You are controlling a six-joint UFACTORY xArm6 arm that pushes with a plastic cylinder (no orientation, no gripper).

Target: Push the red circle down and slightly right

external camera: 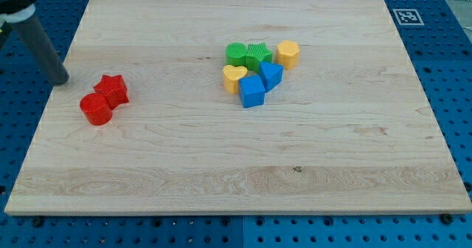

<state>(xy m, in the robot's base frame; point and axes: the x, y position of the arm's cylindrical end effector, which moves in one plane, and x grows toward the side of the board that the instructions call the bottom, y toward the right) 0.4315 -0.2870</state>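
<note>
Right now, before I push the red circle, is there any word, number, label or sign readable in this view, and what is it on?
No readable words or numbers anywhere.
Fiducial marker: a black-and-white square code pattern, no letters, sitting at the wooden board's top right corner.
Blocks, including the red circle and red star: no markings.
My tip: unmarked, left of the red star.

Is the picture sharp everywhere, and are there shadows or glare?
Camera view: even, soft light, no glare on the board; the red circle and red star look crisp with faint shadows; the rod is slightly blurred, my tip left of them.
</note>
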